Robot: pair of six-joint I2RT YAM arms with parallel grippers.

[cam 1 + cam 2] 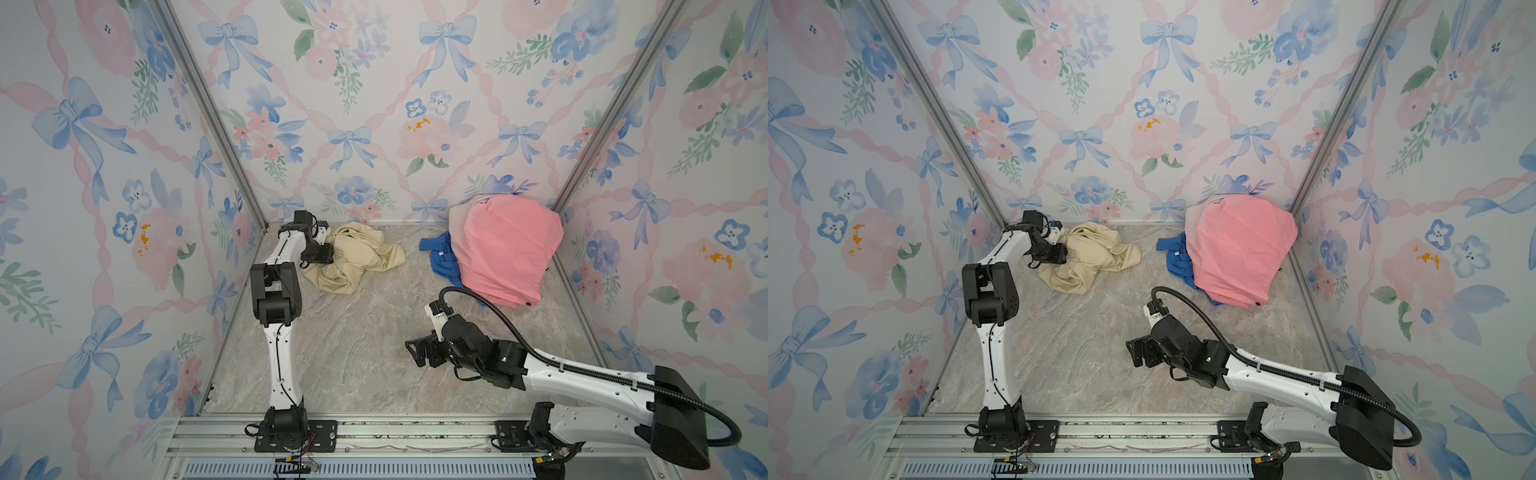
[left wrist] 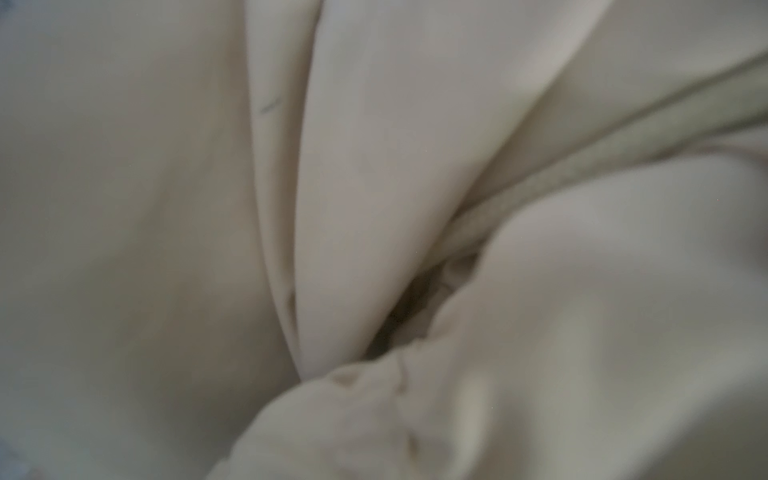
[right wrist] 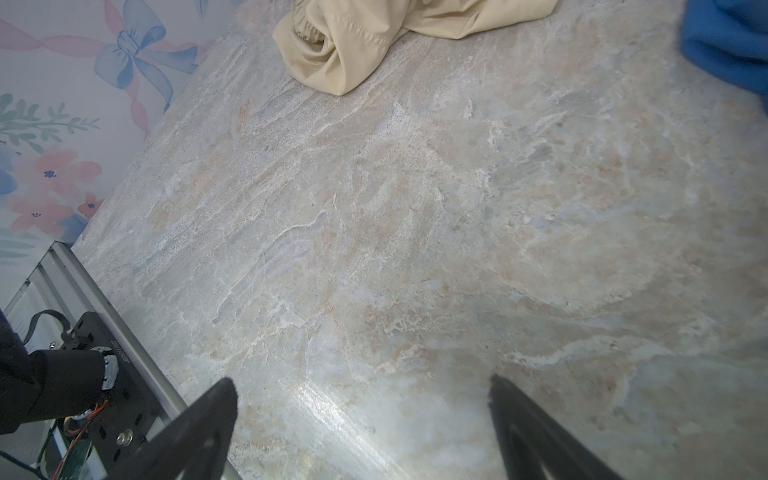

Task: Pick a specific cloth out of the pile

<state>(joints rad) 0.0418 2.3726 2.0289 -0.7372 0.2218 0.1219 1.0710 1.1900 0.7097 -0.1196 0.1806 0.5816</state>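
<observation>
Where it lies: the cloth [image 1: 353, 255] sits crumpled on the table [image 1: 353, 345], well apart from the pile [image 1: 498, 249].
Handling: likely soft, light, floppy; gathered waistband [image 3: 309, 31] offers purchase.
Left end effector [image 1: 328, 253]: buried in folds, grip unreadable.
Right end effector [image 3: 365, 424]: spread wide, empty.

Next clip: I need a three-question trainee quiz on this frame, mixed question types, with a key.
1. True or false: the cream cloth lies apart from the pile.
2. Which gripper is at the cream cloth? A) left gripper B) right gripper
3. Fill in: the blue garment lies partly under the ___ cloth.

Key: 1 true, with bare table between them. 2 A; the right one hangs open over bare table. 3 pink.
</observation>
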